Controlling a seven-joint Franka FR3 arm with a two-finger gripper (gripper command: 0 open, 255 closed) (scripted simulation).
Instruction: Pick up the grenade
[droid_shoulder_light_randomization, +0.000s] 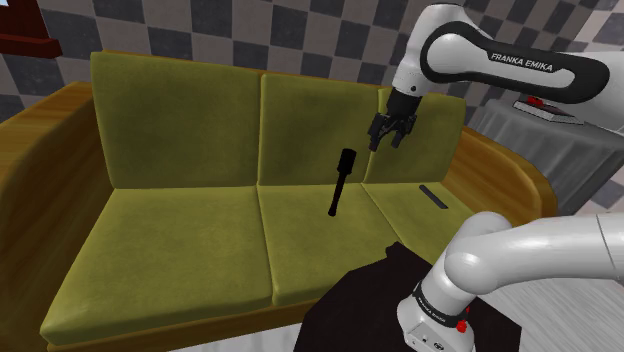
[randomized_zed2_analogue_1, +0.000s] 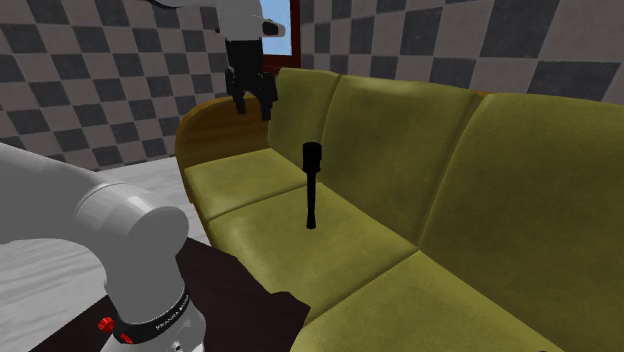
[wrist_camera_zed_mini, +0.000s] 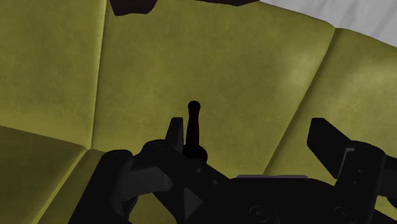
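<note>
A black stick grenade (droid_shoulder_light_randomization: 341, 180) stands upright on the olive sofa's middle seat cushion, its thick head up against the backrest (randomized_zed2_analogue_1: 311, 185). My black gripper (droid_shoulder_light_randomization: 391, 138) hangs in the air above the seat, up and toward the shoulder view's right of the grenade, apart from it (randomized_zed2_analogue_1: 253, 105). The gripper (wrist_camera_zed_mini: 251, 137) is open with nothing between its fingers. In the wrist view the grenade (wrist_camera_zed_mini: 193, 124) shows beyond the fingers, close by one fingertip (wrist_camera_zed_mini: 175, 130) and well below it.
The olive sofa (droid_shoulder_light_randomization: 190, 230) has a wooden frame and curved arms. A small dark flat strip (droid_shoulder_light_randomization: 434, 196) lies on the seat cushion at the shoulder view's right. A grey draped table (droid_shoulder_light_randomization: 545, 140) stands past that sofa arm. The dark stand (droid_shoulder_light_randomization: 365, 300) is in front.
</note>
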